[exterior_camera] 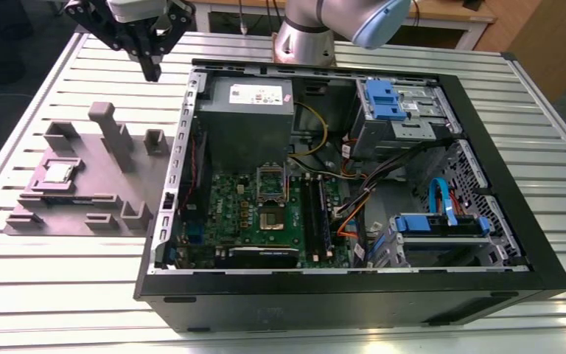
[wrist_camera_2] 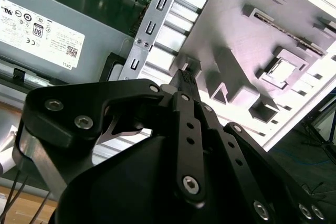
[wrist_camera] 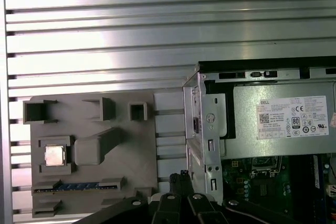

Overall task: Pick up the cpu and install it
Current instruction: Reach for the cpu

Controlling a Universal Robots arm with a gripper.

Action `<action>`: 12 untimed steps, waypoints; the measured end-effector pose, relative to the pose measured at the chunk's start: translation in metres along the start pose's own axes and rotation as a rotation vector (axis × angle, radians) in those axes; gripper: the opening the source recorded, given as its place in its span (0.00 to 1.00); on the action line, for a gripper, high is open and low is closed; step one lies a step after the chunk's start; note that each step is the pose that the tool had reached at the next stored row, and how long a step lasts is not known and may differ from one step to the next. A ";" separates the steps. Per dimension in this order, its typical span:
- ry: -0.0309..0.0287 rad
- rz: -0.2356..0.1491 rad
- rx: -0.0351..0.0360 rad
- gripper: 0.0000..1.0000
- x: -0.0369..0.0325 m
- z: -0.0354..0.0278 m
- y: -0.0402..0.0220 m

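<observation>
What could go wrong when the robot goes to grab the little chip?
The cpu lies flat in a pocket of the grey holder, so the gripper might pinch it crooked or drop it. A tall post stands beside it and could get bumped. The computer case's metal edge is close to the gripper.

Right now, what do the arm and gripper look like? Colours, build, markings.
The arm is a silver-grey metal tube with a pale blue joint cap. The gripper is matte black below a white wrist block. In both wrist views its linkage fingers carry silver screw heads. I see no markings on it.
</observation>
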State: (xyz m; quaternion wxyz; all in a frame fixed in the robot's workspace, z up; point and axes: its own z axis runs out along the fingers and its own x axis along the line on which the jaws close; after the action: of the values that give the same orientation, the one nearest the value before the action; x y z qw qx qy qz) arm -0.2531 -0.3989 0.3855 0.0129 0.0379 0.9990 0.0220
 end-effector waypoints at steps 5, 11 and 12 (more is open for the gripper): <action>0.0000 0.000 0.0000 0.10 0.0018 0.0000 -0.0001; 0.0000 0.000 0.0001 0.10 0.0038 -0.0001 -0.0003; 0.0000 0.000 0.0001 0.10 0.0043 -0.0001 -0.0003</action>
State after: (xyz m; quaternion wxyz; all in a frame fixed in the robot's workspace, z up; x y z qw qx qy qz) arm -0.2573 -0.3989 0.3855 0.0129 0.0379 0.9990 0.0219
